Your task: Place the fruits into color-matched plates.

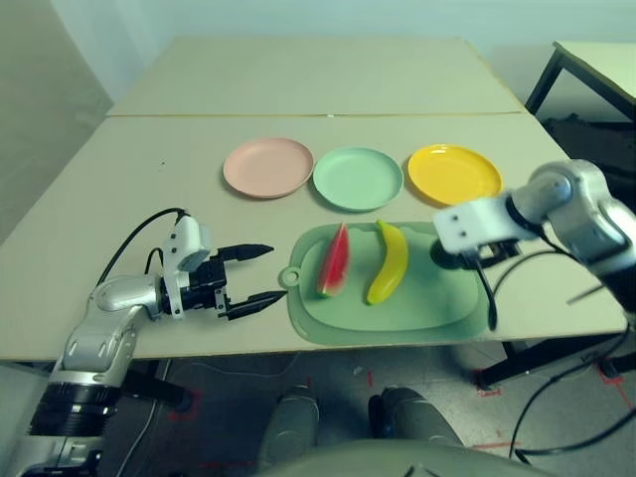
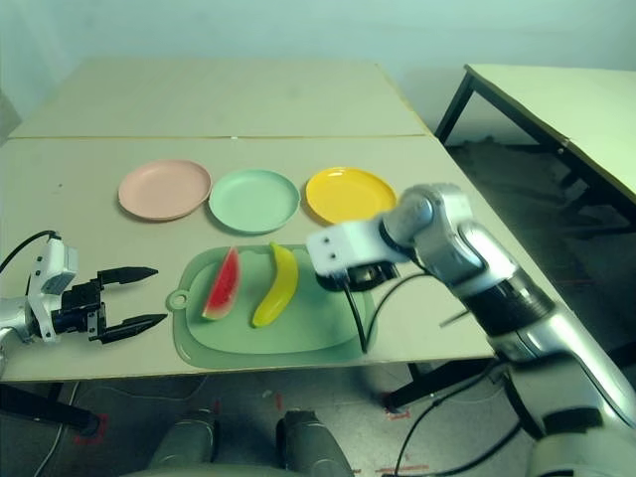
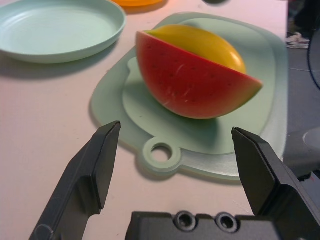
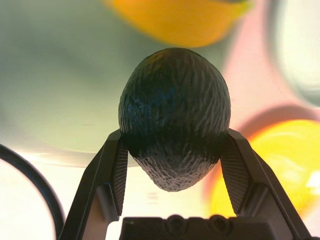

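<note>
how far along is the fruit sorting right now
Nothing is plated yet: the pink plate, green plate and yellow plate are bare. In hand: the right gripper clamps the avocado. Left: the watermelon wedge and banana lie on the cutting mat; the left gripper is open.

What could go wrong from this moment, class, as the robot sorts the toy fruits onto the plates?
1. The right gripper holds the avocado only by its lower sides; the round fruit could slip out in transit.
2. The green plate sits between the pink plate and yellow plate, so a sloppy drop could land wrong.
3. The watermelon and banana lie close together on the cutting mat; grasping one might nudge the other.
</note>
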Action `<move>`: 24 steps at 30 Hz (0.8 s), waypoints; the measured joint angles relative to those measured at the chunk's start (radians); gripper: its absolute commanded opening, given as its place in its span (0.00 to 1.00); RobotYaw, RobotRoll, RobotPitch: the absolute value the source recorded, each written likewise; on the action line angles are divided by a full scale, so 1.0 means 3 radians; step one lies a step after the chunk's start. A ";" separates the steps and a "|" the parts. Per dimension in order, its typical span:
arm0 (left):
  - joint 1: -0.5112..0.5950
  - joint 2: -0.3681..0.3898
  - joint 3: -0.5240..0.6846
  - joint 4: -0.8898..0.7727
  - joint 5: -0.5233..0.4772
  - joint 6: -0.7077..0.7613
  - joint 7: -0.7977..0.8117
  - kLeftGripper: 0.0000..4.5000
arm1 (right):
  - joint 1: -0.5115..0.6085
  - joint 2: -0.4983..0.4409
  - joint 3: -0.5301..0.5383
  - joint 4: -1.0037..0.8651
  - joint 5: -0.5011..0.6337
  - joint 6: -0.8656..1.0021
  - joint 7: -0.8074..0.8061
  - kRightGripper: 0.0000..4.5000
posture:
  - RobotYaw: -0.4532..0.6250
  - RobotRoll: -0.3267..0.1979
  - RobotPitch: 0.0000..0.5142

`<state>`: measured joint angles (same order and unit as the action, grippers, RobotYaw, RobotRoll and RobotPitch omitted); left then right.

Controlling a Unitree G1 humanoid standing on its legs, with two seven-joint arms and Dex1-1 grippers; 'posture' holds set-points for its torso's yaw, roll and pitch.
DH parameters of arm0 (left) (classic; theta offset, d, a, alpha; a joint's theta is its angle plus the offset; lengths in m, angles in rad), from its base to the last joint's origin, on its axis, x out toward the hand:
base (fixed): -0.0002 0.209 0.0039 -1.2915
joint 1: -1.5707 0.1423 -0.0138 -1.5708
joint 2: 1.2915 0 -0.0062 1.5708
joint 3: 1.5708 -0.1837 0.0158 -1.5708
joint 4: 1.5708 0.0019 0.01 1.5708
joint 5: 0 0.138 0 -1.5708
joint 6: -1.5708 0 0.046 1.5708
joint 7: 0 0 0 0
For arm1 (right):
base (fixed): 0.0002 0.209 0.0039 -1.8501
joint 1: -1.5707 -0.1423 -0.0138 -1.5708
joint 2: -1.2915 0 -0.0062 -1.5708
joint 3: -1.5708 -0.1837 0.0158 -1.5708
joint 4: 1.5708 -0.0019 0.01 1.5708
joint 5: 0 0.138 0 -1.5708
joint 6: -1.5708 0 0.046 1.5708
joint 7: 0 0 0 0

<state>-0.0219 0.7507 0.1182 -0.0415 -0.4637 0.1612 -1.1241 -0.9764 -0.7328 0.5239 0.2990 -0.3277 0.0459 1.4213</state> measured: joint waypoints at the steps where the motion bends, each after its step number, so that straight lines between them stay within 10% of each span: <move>1: 0.0015 -0.0006 0.0023 -0.0018 0.0000 0.0025 0.0075 1.00 | -0.0143 0.0121 0.0003 0.0273 -0.0035 -0.0129 -0.0112 0.64 | 0.54 0.62 0.14; 11: 0.0163 -0.0055 0.0262 -0.0244 -0.0008 0.0188 0.0568 1.00 | -0.1114 0.1228 0.0116 0.2614 -0.0539 -0.1150 -0.1468 0.64 | 0.58 0.62 0.16; 20: 0.0220 -0.0056 0.0341 -0.0365 -0.0024 0.0248 0.0631 1.00 | -0.1122 0.1603 0.0234 0.3285 -0.0889 -0.1283 -0.2023 0.64 | 0.59 0.62 0.18; 24: 0.0182 -0.0064 0.0333 -0.0389 -0.0024 0.0280 0.0629 1.00 | -0.1030 0.1587 0.0276 0.3350 -0.1004 -0.1321 -0.2127 1.00 | 0.57 0.62 0.18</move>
<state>0.0327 0.7314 0.2182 -0.1583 -0.4710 0.2451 -0.9353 -1.2853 -0.2567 0.6067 1.3041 -0.6290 -0.3503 0.7831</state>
